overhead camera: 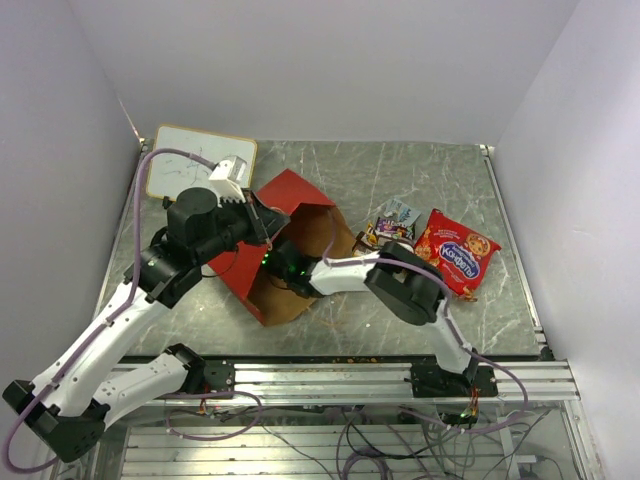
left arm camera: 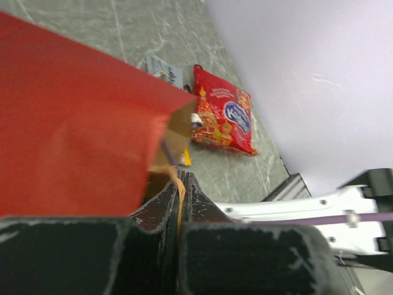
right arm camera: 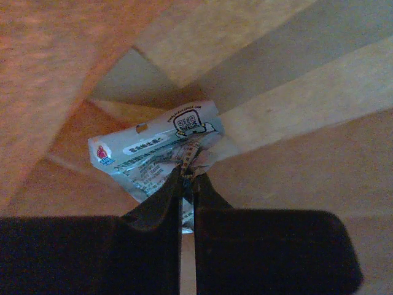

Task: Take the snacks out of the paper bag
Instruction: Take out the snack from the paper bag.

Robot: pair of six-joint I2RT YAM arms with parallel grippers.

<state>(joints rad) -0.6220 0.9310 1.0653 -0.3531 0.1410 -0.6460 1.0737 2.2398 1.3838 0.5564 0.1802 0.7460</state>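
Observation:
The red paper bag (overhead camera: pixel 290 195) lies on its side, its brown mouth facing right. My left gripper (overhead camera: pixel 262 228) is shut on the bag's thin tan handle (left arm camera: pixel 178 184), with the red bag wall (left arm camera: pixel 73 135) beside it. My right gripper (overhead camera: pixel 282 262) reaches into the bag. There it (right arm camera: pixel 189 178) is shut on a pale blue-white snack packet (right arm camera: pixel 153 153) against the brown paper inside. Outside the bag lie the large red crinkly snack bag (overhead camera: pixel 457 250) (left arm camera: pixel 222 120), a grey-white wrapper (overhead camera: pixel 400 213) (left arm camera: pixel 161 69), a dark bar (overhead camera: pixel 375 235) and part of an orange-yellow packet (left arm camera: pixel 185 158).
A white-faced board with a tan frame (overhead camera: pixel 200 160) lies at the back left, near the left arm. A metal rail (overhead camera: pixel 340 375) runs along the table's near edge. White walls close in the back and both sides.

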